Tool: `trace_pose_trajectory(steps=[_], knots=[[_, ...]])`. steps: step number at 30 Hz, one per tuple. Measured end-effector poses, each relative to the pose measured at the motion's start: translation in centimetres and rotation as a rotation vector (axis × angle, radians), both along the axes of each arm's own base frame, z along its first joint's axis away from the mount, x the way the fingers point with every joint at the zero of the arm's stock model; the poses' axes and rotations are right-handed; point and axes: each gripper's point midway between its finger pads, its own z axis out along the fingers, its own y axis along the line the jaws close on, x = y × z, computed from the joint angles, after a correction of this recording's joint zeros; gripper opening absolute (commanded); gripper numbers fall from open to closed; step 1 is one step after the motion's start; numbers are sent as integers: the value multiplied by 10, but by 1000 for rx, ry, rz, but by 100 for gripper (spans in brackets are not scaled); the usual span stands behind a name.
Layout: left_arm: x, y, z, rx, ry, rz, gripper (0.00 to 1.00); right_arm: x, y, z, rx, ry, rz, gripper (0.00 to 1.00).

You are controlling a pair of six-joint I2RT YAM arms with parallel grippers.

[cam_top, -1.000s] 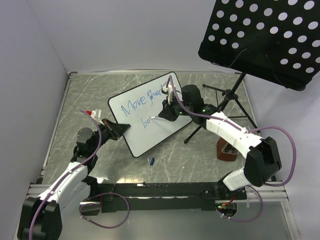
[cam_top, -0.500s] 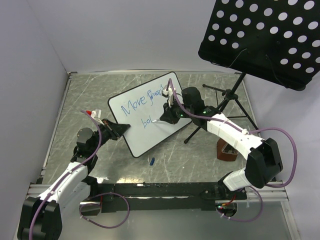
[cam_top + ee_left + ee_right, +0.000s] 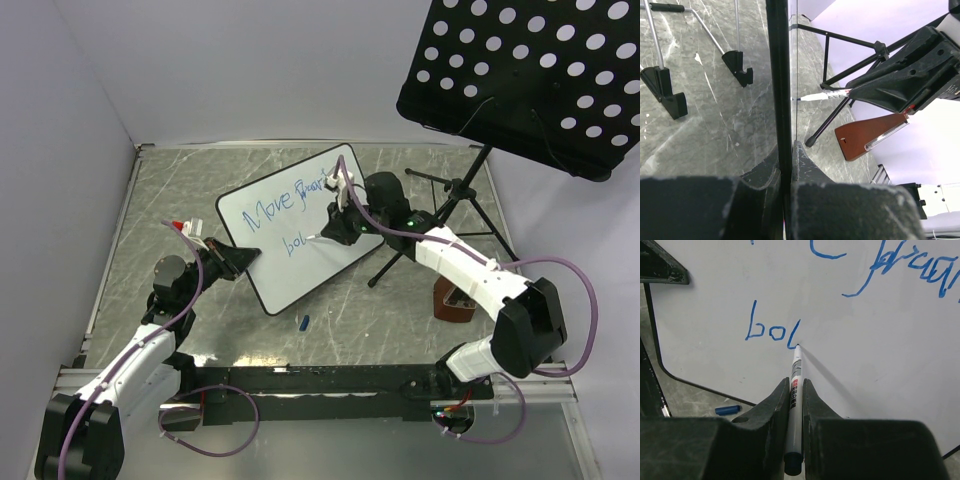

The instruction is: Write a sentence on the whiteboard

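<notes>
Right claw (image 3: 796, 385) pinched tight on marker (image 3: 796, 365), left claw (image 3: 785, 156) clamping whiteboard (image 3: 875, 345) edge; I want light, even pressure extending the sentence (image 3: 771, 331).

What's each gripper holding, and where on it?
Left gripper clamps the whiteboard by its rim. Right gripper pinches the marker by its barrel.

The sentence (image 3: 272, 210) runs in blue marker script across my white whiteboard (image 3: 300, 278), which has a thin black rim. The marker (image 3: 795, 390) is white with a grey band, red print and a black tail. My right gripper (image 3: 795, 384) and left gripper (image 3: 785, 157) are matte black. My arms (image 3: 465, 268) are white and trail purple cables (image 3: 555, 258). The table (image 3: 180, 190) is grey-green marble, veined white. The music-stand panel (image 3: 520, 85) is black, dotted with pale holes.
</notes>
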Motion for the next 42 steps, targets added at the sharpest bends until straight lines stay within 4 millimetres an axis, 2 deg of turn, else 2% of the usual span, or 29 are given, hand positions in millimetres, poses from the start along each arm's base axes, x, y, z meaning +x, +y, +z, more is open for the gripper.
trace_pose_trajectory(steps=[3, 9, 11, 16, 25, 42], knots=[[0, 0, 1, 0, -3, -2, 1, 0, -3, 8, 13, -14, -1, 0], [-1, -1, 1, -1, -7, -5, 1, -9, -9, 38, 75, -79, 40, 0], [-1, -1, 1, -1, -9, -6, 1, -13, -9, 41, 85, -86, 60, 0], [-1, -1, 1, -1, -8, -5, 1, -18, -9, 34, 83, -77, 90, 0], [-1, -1, 1, -1, -9, -5, 1, -17, -10, 34, 81, -89, 106, 0], [-1, -1, 1, -1, -9, -5, 1, -1, -7, 15, 60, -73, 97, 0]])
